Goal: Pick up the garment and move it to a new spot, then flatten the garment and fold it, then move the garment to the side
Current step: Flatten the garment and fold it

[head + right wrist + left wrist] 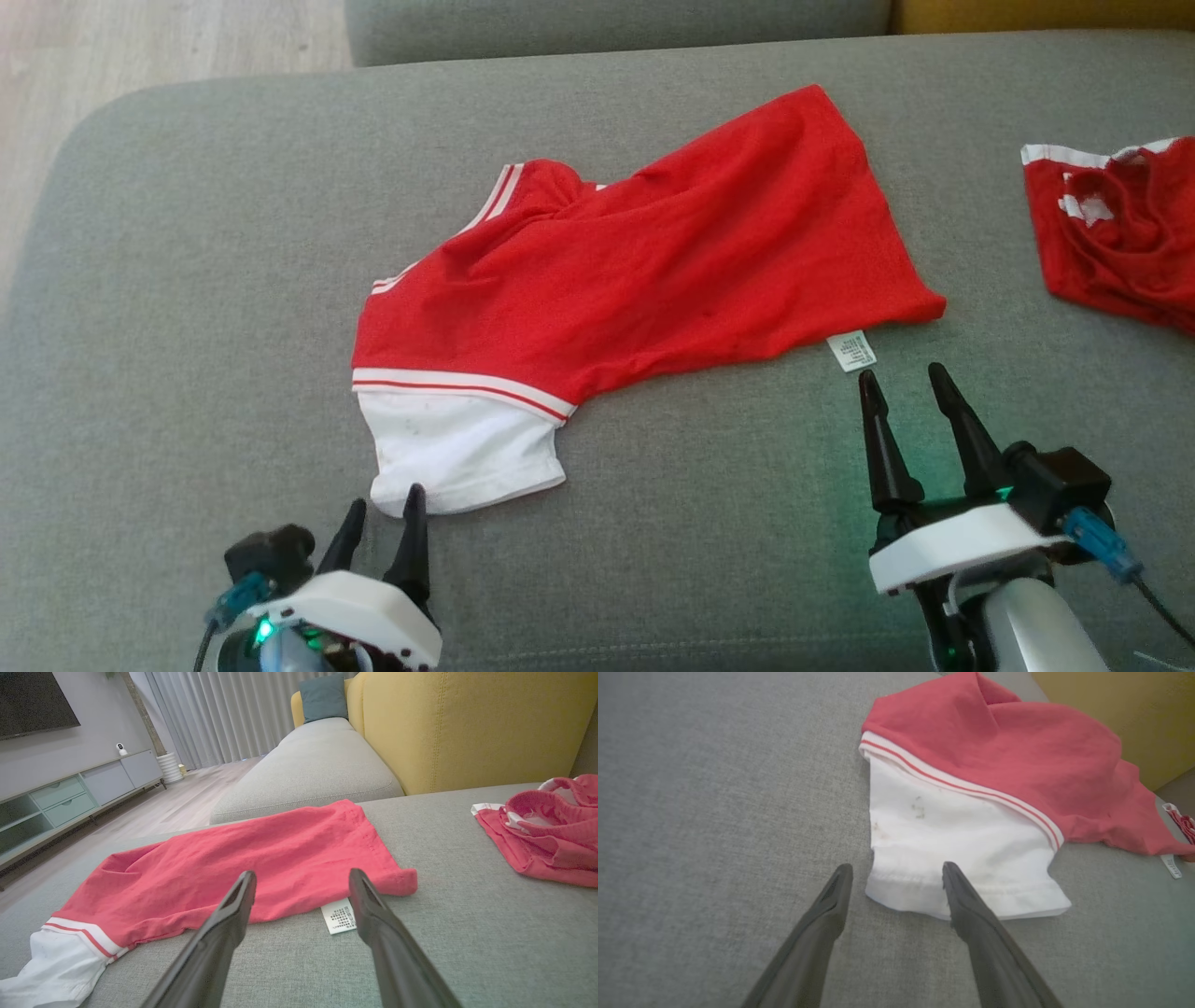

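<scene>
Currently the garment lies spread on the grey cushion, roughly mid-cushion, with its long axis running from near left to far right. It is not folded. Creases cross the red body and the striped trim at the far left is bunched, so flattening is judged incomplete. Folding and the move to the side are not yet done. Whether the first relocation is done cannot be told from this layout.

Left pincer — released, fingers spread, nothing between them. Its tips sit at the hem of the white sleeve. In the left wrist view one finger overlaps that hem, but contact cannot be confirmed.

Right pincer — released, holding nothing. It stands just short of the label and the near corner of the bottom hem.

Edges available: white sleeve hem, near side seam, bottom hem corner. All lie flat on the cushion, so a grasp would likely need a fingertip slid under the cloth.

Open room: bare cushion lies to the left and along the near side. To the right, a second garment occupies the cushion, well apart from the first. The cushion's left end rounds off toward the floor; cloth should be kept inboard of it.
</scene>
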Robot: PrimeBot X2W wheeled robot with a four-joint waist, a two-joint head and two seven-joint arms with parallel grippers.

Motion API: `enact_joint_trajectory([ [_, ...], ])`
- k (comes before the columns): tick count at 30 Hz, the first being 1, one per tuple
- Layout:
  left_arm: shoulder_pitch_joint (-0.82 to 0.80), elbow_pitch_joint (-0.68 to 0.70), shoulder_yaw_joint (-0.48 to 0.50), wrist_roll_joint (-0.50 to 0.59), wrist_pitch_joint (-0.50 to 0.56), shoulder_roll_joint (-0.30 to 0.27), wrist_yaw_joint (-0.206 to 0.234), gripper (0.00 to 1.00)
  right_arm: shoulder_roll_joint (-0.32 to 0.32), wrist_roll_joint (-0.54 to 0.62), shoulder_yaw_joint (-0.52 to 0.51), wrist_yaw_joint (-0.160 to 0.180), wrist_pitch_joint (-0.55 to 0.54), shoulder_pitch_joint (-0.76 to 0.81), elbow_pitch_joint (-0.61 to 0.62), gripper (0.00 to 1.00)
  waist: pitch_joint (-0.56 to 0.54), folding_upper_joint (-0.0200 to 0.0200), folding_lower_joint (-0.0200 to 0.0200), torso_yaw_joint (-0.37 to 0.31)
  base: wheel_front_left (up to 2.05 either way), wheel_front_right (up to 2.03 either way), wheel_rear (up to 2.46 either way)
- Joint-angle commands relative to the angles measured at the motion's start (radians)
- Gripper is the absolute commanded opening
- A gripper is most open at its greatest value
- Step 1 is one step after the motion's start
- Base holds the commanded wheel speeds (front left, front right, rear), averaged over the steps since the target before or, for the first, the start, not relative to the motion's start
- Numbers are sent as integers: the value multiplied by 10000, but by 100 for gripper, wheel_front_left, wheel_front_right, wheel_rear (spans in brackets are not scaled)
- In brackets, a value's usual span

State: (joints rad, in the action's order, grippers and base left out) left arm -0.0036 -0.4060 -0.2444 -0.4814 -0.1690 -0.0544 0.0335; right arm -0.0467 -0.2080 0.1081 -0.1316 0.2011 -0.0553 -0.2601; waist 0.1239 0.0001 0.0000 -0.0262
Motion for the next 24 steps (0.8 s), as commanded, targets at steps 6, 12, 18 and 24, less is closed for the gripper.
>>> enact_joint_trajectory([
  [6,-481,-166,264,-219,-128,41,-180,100,-35,49,255,9,106,-513,231,100,62,-1,0,-151,0,0,0],
  [12,-689,-422,204,-286,-316,41,-369,87,-35,61,223,9,144,-547,185,100,104,-1,0,-204,0,0,0],
  [18,-894,-660,118,-317,-499,41,-533,34,-35,66,160,9,150,-584,135,100,147,-1,0,-203,0,0,0],
  [24,-954,-620,7,-296,-620,27,-668,0,-35,218,-344,9,128,-651,-117,100,132,-1,0,-109,0,0,0],
])
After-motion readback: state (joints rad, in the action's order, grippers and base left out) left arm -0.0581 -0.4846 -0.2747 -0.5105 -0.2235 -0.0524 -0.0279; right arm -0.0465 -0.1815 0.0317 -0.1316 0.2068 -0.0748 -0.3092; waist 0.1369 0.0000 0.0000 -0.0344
